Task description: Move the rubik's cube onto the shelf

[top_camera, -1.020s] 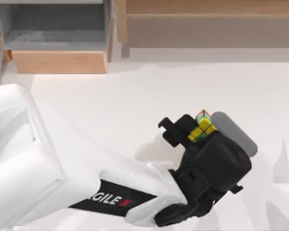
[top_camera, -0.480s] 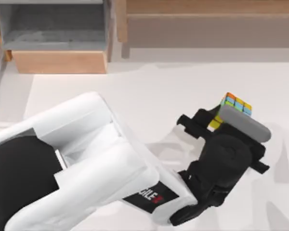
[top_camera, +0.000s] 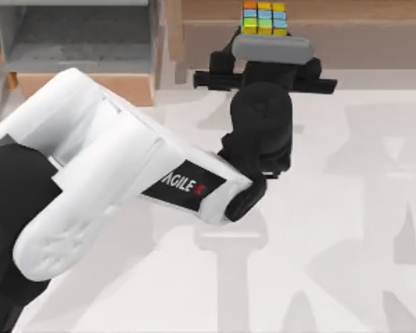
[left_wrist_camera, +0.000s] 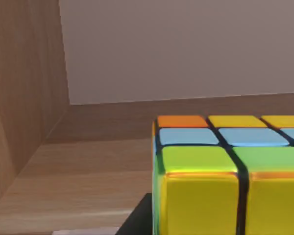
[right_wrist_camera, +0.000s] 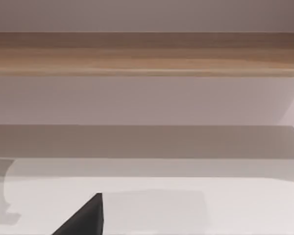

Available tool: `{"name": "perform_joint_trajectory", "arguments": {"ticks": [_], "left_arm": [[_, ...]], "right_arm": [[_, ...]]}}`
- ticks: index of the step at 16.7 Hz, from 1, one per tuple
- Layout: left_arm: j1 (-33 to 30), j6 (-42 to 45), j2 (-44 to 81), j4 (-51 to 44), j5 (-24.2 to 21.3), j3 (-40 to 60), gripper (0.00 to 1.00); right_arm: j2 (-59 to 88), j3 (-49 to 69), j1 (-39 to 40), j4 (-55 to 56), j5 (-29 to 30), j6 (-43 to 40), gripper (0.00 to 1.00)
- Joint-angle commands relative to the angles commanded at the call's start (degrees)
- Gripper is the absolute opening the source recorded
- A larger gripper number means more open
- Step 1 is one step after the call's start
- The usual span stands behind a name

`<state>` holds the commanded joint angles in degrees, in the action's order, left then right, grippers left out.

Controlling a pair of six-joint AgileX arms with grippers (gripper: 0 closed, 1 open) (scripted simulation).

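The rubik's cube [top_camera: 264, 16], with orange, yellow, blue and green squares, is at the shelf [top_camera: 360, 10] near its left end, by the wooden side post. My left gripper [top_camera: 265, 32] reaches to the table's back edge and is shut on the cube, its jaws hidden under the grey wrist block. In the left wrist view the cube [left_wrist_camera: 220, 166] sits close up over the shelf's [left_wrist_camera: 88, 166] wooden floor; whether it touches the wood I cannot tell. My right gripper [right_wrist_camera: 85, 215] is parked and faces the shelf's front.
A wooden box compartment with grey lining [top_camera: 76, 48] stands at the back left, beside the shelf's post [top_camera: 173, 35]. The white left arm [top_camera: 111, 159] crosses the table's left half. White tabletop [top_camera: 347, 208] lies open at right and front.
The left arm has carried the cube from the table's middle right, up and toward the back, to the shelf. The gripper has turned to face the shelf squarely.
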<state>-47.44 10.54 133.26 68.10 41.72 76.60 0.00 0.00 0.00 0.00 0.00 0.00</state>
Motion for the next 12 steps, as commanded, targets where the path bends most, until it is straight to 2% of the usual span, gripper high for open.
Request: {"name": "perform_joint_trajectory", "arguments": {"ticks": [8,12], "left_arm": [[1.2,0.27,-0.13,1.41,0.6,1.33,0.0],[0.26,1.48,1.27,-1.86,-1.88,4.17,0.0]], "right_arm": [[0.0,0.0,0.0,0.0,0.0,0.0,1.0],[0.0,0.0,0.0,0.0,0.0,0.0,1.0]]}}
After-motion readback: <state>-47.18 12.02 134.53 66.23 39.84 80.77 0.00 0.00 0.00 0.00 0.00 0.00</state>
